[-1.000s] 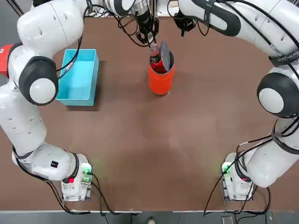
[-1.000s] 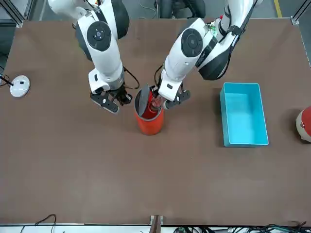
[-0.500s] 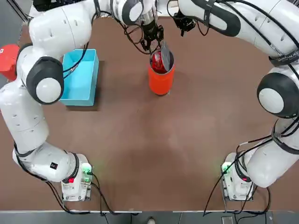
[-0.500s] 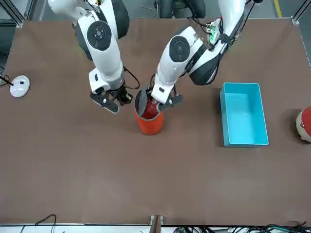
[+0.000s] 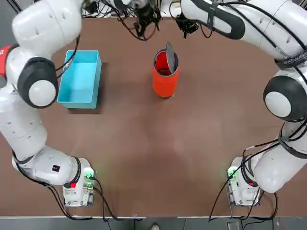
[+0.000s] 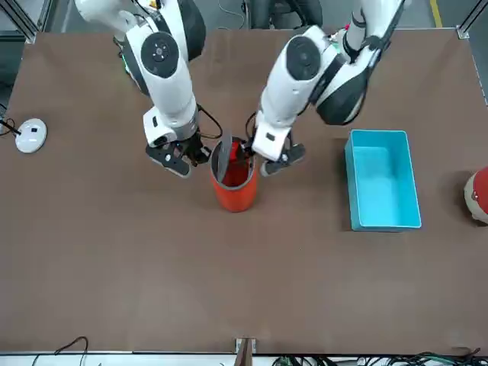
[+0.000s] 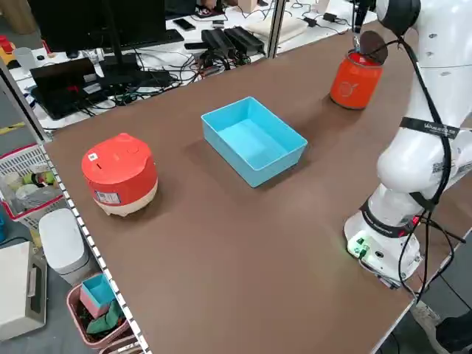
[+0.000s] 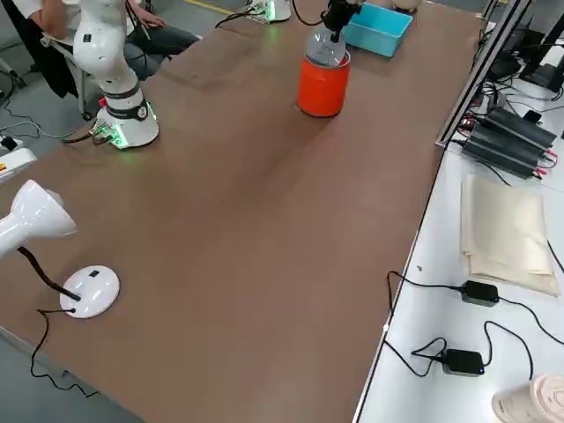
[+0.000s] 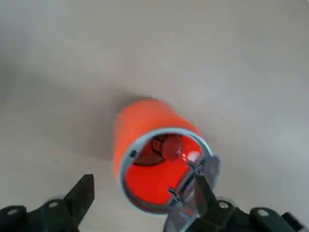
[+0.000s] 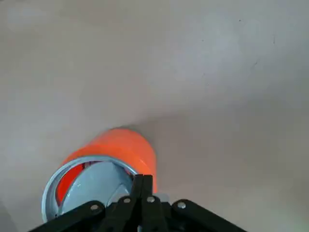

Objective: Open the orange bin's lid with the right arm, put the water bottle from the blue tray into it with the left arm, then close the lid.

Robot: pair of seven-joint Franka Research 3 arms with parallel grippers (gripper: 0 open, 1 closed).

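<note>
Near the middle of the table, I am seeing the orange bin (image 5: 165, 79) with the lid (image 5: 170, 51) standing up. Only my left wrist view is showing the water bottle (image 9: 170, 147) inside; the left gripper (image 9: 140, 198) is spreading wide, the right gripper (image 10: 142, 186) is pinching together.

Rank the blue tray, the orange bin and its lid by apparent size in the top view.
1. blue tray, clearly the largest.
2. orange bin, smaller than the tray.
3. lid, smallest as seen, but it stands tilted open and shows nearly edge-on, so its full width is foreshortened.
</note>
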